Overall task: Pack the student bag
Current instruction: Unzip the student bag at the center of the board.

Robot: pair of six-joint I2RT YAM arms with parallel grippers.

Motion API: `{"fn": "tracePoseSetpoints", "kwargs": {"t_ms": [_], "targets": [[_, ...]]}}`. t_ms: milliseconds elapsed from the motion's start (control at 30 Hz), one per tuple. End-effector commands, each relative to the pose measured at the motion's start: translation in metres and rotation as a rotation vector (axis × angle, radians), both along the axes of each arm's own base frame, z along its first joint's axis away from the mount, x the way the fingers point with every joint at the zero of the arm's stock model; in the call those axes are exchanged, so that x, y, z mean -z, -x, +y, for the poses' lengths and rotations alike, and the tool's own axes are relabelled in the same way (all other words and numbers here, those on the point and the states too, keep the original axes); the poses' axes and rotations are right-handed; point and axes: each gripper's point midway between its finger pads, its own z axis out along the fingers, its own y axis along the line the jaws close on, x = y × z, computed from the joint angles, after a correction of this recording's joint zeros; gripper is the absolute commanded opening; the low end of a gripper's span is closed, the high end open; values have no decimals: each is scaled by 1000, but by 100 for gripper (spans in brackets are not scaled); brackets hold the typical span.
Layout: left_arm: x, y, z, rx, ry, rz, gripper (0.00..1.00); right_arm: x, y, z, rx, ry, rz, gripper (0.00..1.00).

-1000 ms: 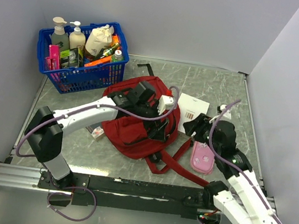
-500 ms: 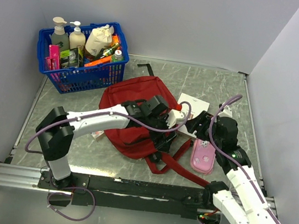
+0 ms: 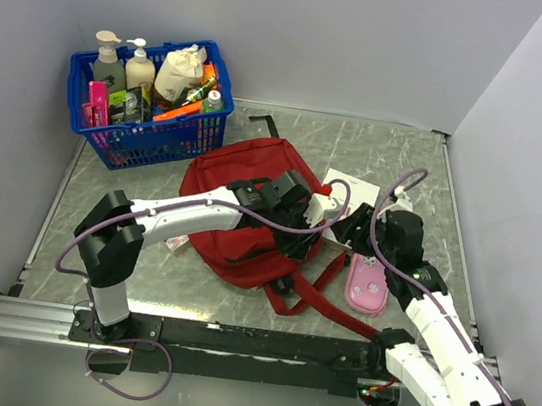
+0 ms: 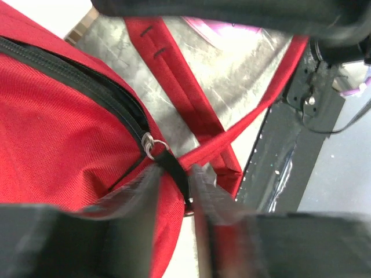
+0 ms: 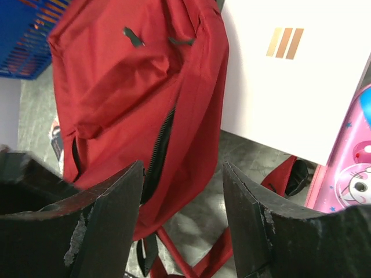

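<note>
Two pincers in view, both at the right side of the student bag.

Bag: dark red, lying flat mid-desk, just in front of the blue basket of bottles. Its red straps trail toward the near edge of the desk. The left arm lies across the top of it.

Left pincer: drawn in narrow on the black zipper pull tab, one finger on each side, still closing, not yet pinching it. The metal slider sits just above the tab, at the end of the black zipper track. This is at the bag's lower right corner, next to where the straps cross. The black frame rail shows past the desk edge in the left wrist view.

Right pincer: spread wide, nothing between the fingers. It hovers over the bag's right edge, tips apart from the fabric. A dark zipper slit runs down the bag between the fingers in its view. Can't tell how far that zipper is undone.

Other items:
- white booklet with brown stripes, touching the bag's right side, partly under the right arm
- pink pencil case, just beside the booklet on the near side, right of the straps
</note>
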Motion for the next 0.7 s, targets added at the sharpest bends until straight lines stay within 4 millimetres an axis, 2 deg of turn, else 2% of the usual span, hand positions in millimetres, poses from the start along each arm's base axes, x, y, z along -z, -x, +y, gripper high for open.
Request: {"fn": "tracePoseSetpoints", "kwargs": {"t_ms": [0, 133, 367, 533, 667], "targets": [[-15, -14, -10, -32, 26, -45, 16, 1, -6, 7, -19, -38, -11, 63], [-17, -14, -10, -32, 27, -48, 2, 3, -8, 15, -50, -64, -5, 63], [-25, -16, -11, -29, 27, -78, 1, 2, -7, 36, -141, -137, 26, 63], [-30, -18, -10, -33, 29, -103, 1, 20, -4, 43, -170, -132, 115, 63], [-34, -15, -11, -21, 33, -113, 1, 20, -4, 51, -196, -160, 123, 59]]}}
